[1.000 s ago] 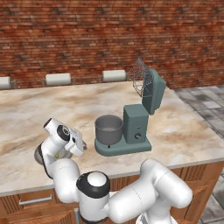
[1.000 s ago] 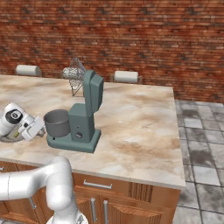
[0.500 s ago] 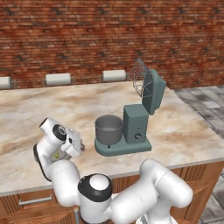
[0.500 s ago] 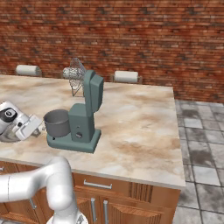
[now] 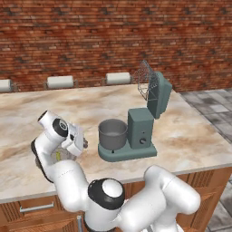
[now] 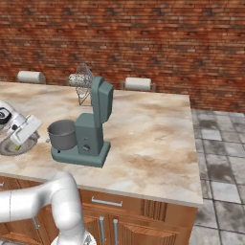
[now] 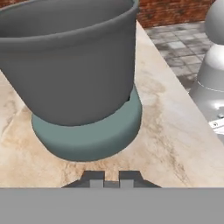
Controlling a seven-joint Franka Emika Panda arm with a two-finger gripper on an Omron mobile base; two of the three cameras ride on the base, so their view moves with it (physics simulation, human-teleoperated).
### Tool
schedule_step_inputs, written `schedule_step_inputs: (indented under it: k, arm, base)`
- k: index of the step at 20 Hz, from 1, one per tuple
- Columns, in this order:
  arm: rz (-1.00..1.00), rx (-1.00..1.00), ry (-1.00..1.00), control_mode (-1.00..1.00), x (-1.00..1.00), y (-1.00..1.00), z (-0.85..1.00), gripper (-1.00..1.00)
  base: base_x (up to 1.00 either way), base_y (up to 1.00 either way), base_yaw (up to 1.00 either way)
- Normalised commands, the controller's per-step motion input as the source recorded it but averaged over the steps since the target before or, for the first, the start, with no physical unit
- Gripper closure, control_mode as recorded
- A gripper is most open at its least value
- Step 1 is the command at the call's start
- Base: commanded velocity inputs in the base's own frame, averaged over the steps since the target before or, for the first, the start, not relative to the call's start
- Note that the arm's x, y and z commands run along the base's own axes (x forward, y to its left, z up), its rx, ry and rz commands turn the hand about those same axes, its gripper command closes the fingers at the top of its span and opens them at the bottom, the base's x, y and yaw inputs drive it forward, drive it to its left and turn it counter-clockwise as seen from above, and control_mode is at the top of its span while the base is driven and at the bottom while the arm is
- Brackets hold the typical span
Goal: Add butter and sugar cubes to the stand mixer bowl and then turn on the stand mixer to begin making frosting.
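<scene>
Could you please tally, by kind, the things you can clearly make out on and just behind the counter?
Stand mixer: 1
Mixer bowl: 1
Grey plate: 1
White pads behind the counter: 3
Total: 6

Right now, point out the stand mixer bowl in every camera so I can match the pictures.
Left base view: the stand mixer bowl sits just right of centre, on the mixer's base, left of the column.
Right base view: the bowl is left of centre, again left of the column.
Hand view: the bowl looms across the upper left.
Shared landmark: the teal stand mixer, whose round base shows under the bowl each time.
</scene>
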Motion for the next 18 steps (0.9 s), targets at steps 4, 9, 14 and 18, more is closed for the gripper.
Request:
schedule_step_inputs:
  k: [4,9,14,18]
  arm:
    - [-0.04,0.0,0.0,-1.0,0.0,0.0,0.64,1.0]
    - [-0.05,0.0,0.0,-1.0,0.0,0.0,0.56,1.0]
    - [-0.06,0.0,-0.01,-1.0,0.0,-0.04,0.48,1.0]
    - [-0.08,0.0,-0.04,-1.0,0.04,-0.32,0.17,1.0]
  base:
    - [0.0,0.0,0.0]
    - [0.0,0.0,0.0]
    - [0.0,0.0,0.0]
    - [0.0,0.0,0.0]
